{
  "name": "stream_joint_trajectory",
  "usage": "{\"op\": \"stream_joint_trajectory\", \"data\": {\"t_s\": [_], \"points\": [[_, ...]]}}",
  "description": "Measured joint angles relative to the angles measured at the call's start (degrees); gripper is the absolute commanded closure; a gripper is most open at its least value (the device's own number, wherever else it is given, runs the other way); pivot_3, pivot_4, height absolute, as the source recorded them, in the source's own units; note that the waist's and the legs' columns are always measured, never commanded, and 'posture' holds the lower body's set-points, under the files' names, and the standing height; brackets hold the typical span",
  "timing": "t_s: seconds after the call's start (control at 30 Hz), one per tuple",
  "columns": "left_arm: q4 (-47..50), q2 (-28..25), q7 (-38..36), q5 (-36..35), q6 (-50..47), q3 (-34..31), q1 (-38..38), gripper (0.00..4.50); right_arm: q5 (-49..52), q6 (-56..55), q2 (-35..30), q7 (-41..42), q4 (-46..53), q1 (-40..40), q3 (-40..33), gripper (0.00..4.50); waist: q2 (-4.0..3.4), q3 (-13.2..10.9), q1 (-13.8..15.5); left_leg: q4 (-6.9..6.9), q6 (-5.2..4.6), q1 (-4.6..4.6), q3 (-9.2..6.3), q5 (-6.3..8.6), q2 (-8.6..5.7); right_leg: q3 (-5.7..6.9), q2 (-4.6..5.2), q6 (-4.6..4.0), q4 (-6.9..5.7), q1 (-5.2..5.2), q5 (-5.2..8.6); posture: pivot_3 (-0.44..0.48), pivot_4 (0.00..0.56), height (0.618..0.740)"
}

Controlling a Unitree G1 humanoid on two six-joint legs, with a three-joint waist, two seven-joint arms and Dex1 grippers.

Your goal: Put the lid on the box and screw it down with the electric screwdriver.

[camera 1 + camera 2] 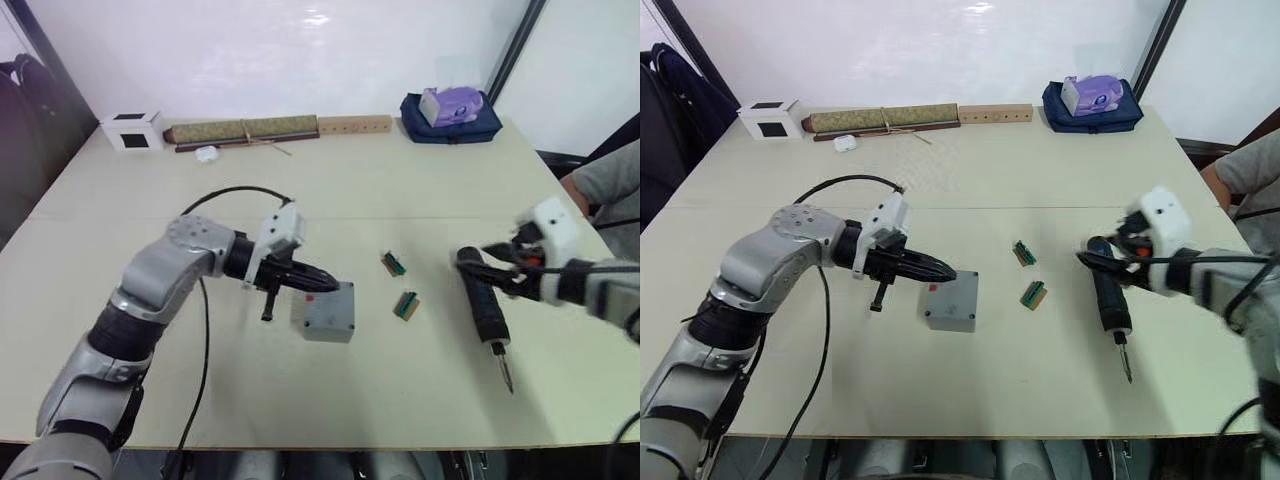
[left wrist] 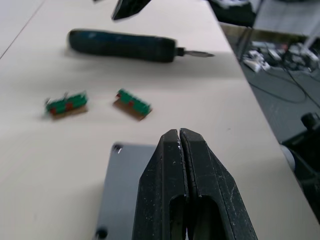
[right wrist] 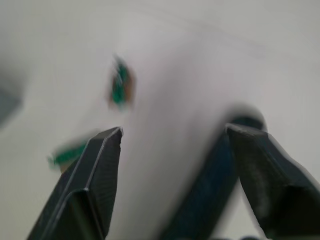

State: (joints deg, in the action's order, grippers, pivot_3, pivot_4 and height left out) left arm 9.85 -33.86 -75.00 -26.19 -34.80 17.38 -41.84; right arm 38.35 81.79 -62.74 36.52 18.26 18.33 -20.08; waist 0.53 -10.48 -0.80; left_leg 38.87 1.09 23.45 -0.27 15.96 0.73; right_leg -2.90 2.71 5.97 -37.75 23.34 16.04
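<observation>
Now, our left gripper (image 2: 179,134): fingers pressed together, tips over the lid (image 2: 120,185).
Our right gripper (image 3: 172,131): fingers apart, straddling the screwdriver (image 1: 486,303).

Open table between box and screwdriver, two small boards in the gap

Two green boards (image 1: 398,283) lie between the box (image 1: 328,312) and the electric screwdriver (image 1: 484,304); the table's (image 1: 330,400) near edge offers bare room.

Matt grey plastic on the lid (image 2: 121,187) with a moulded screw hole in its corner, the electric screwdriver (image 2: 122,45) is dark matt plastic with a bare metal bit, and the table (image 1: 330,180) is a smooth pale laminate-looking top — gripper fingers (image 2: 210,195) look like scuffed black plastic.
</observation>
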Motion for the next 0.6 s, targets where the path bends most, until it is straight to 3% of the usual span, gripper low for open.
{"op": "stream_joint_trajectory", "data": {"t_s": [0.13, 0.6], "points": [[0.27, 2.02, -0.78, 1.09, 2.73, 2.25, -0.01, 4.5, 2.09, 9.83, -6.33, 1.36, -4.29, 3.87, 5.7, 0.07, -0.01, 0.01, -0.29, -0.03, -0.04, -0.02, 0.02, 0.02, 0.08, -0.04, -0.1, -0.01, 0.02, 0.03, 0.0, 0.0, 0.15, 0.74], [3.42, 3.33, 3.81, 3.14, 3.49, 3.86, 2.05, 4.5, 4.52, 8.75, -6.89, 5.8, -12.9, 10.7, 21.91, 0.07, -0.01, 0.0, 0.05, -0.02, -0.04, 0.03, 0.06, 0.02, 0.06, -0.06, -0.05, 0.02, 0.1, 0.04, -0.01, 0.0, 0.15, 0.74]]}}
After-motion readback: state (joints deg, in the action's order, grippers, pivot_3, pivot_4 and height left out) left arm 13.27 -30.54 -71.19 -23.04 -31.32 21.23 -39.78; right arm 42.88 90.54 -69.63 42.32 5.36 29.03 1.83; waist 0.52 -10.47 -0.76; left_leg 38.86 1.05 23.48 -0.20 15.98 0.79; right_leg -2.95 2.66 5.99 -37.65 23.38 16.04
